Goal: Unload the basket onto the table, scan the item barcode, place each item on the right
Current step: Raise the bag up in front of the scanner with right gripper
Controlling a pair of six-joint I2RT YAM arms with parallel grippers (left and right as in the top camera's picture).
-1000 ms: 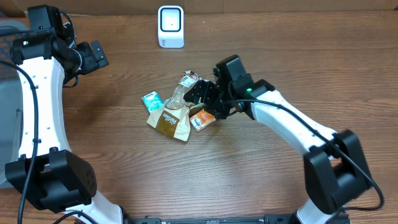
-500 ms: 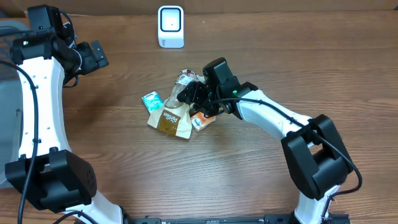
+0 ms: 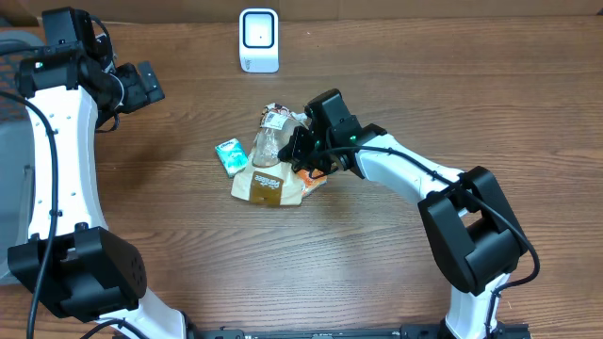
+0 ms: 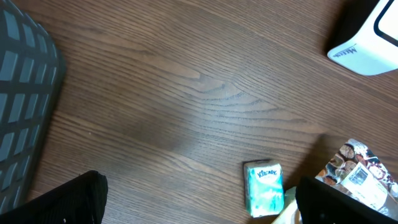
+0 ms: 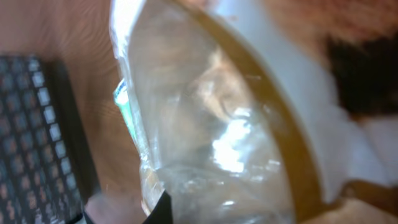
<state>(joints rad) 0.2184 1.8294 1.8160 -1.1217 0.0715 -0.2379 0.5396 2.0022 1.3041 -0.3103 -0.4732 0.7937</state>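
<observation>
A small pile of items lies mid-table: a brown paper bag (image 3: pixel 271 135) with a clear window and a printed label, an orange packet (image 3: pixel 311 180) and a teal Kleenex pack (image 3: pixel 230 154). My right gripper (image 3: pixel 299 149) is in the pile, shut on the paper bag (image 5: pixel 211 124), whose crinkled film fills the right wrist view. The white scanner (image 3: pixel 258 40) stands at the back. My left gripper (image 3: pixel 143 85) hangs open at the far left, away from the pile. Its wrist view shows the Kleenex pack (image 4: pixel 264 188) and the paper bag's label (image 4: pixel 359 172).
A dark grey mesh basket (image 4: pixel 22 93) sits past the table's left edge, also seen as a dark grid (image 5: pixel 37 137) in the right wrist view. The scanner's white body (image 4: pixel 372 37) shows in the upper right of the left wrist view. Bare wood surrounds the pile.
My right gripper moved left into the pile and closed on the paper bag. The bag shifted and turned a little. The left arm stayed put.
</observation>
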